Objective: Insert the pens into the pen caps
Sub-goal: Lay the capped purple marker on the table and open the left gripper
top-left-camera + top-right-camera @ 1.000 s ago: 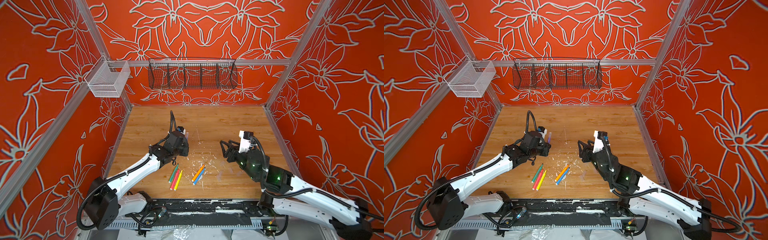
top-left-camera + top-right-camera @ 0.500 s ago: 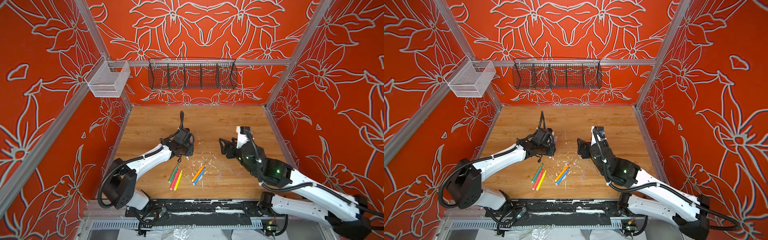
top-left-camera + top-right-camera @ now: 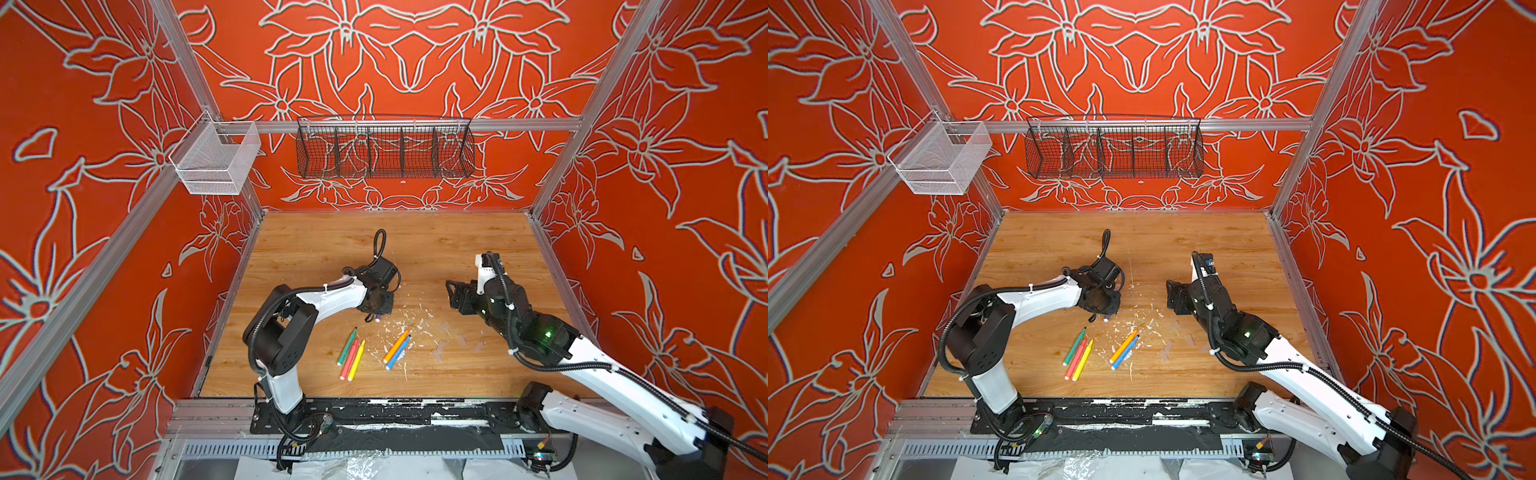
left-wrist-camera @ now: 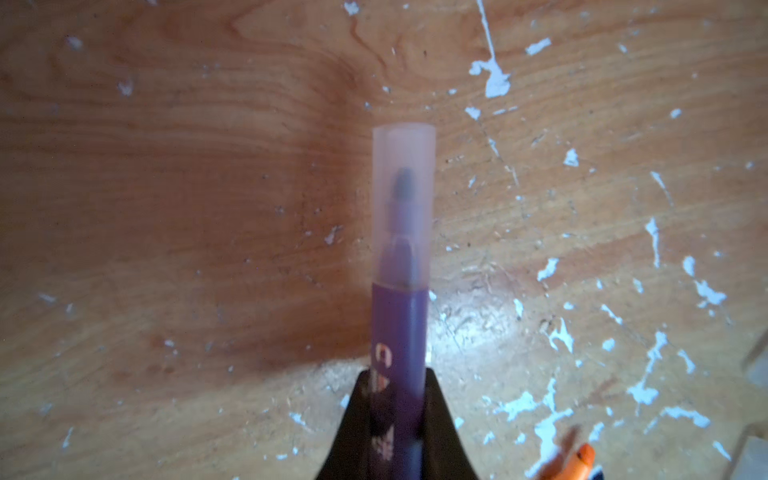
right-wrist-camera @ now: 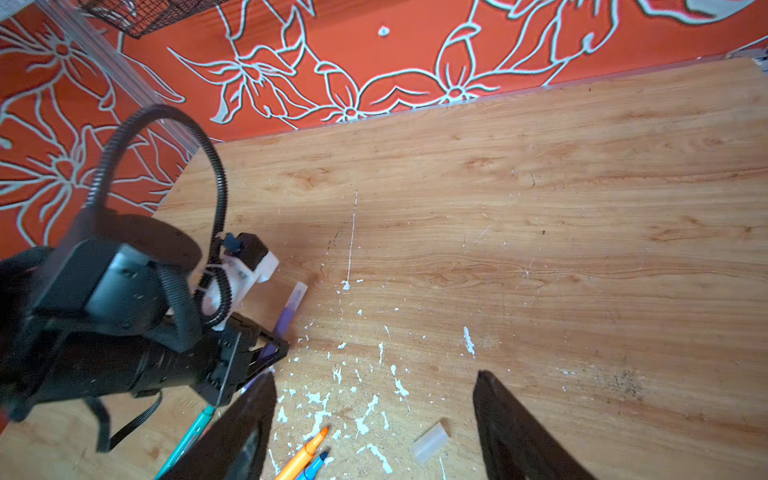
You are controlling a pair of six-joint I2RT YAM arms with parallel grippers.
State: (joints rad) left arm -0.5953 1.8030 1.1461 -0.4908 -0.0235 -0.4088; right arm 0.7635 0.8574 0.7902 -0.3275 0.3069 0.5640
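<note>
Both arms pair glossy white link shells with bulky black joint housings. On the left arm (image 3: 332, 297), a ribbed black cable conduit (image 3: 379, 245) runs along the links, bound by a white zip tie (image 3: 328, 287), and forms a loop at the wrist. The right arm (image 3: 594, 357) bears a small green light (image 3: 549, 333) on its black wrist housing and a white camera bracket (image 3: 484, 272) by the wrist. The right hand (image 5: 376, 378) has two black, tapering fingers (image 5: 519, 428).
</note>
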